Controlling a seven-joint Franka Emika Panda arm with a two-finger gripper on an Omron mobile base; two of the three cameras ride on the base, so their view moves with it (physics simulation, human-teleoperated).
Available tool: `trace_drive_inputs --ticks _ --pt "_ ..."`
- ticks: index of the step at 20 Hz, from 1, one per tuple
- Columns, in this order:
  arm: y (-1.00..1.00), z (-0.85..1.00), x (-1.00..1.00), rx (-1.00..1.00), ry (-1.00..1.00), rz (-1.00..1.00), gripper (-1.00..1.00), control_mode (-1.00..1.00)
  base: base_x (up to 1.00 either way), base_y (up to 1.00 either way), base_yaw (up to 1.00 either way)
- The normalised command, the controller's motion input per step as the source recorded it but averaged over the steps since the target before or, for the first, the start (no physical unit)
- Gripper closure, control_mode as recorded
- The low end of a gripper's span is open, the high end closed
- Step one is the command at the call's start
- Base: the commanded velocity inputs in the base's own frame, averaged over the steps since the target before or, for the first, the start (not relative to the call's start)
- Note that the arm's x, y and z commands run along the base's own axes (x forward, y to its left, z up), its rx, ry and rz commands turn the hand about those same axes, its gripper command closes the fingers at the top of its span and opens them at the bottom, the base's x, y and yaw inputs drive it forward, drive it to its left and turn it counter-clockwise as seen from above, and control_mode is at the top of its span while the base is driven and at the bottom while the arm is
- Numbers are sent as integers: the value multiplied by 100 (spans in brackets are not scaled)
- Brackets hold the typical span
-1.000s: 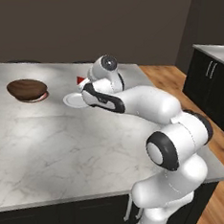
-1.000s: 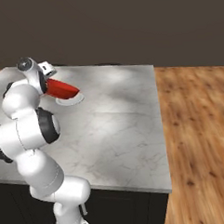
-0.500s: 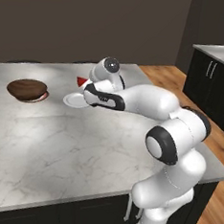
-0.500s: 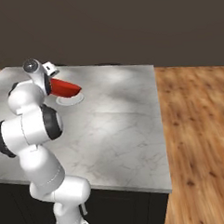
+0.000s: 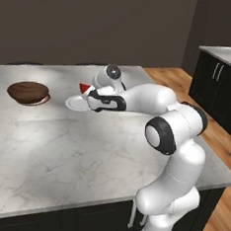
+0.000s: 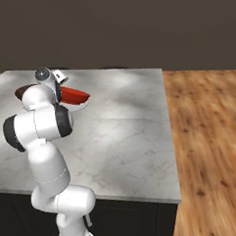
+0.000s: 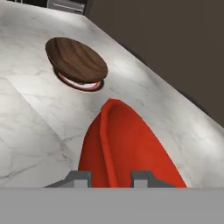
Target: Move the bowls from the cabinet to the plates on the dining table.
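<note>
- Hand view: the red bowl [image 7: 127, 148] is pinched at its rim by the gripper [image 7: 107, 177].
- It should be levelled and lowered centred onto the plate [image 5: 75, 103] before release.

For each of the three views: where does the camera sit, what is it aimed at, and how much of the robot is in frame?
Left base view: behind-left, over the dining table; arm rises lower right.
Right base view: behind-right; arm lower left, red bowl over a plate.
Hand view: along the gripper, shut on the red bowl's rim, toward the wooden bowl.
All three share the red bowl.
</note>
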Motion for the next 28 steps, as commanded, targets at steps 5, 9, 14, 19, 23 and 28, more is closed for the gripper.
trace_drive_inputs --ticks 5,9,14,19,23,28 --pt "26 -9 27 -4 -1 0 100 -100 0 0 0" --pt "32 -4 33 -5 -1 0 100 -100 0 0 0" --pt "22 -10 36 -3 0 0 100 -100 0 0 0" --pt "20 -27 47 0 0 0 100 -100 0 0 0" --pt "26 -32 43 0 0 0 100 -100 0 0 0" --pt "12 -23 37 0 0 0 100 -100 0 0 0"
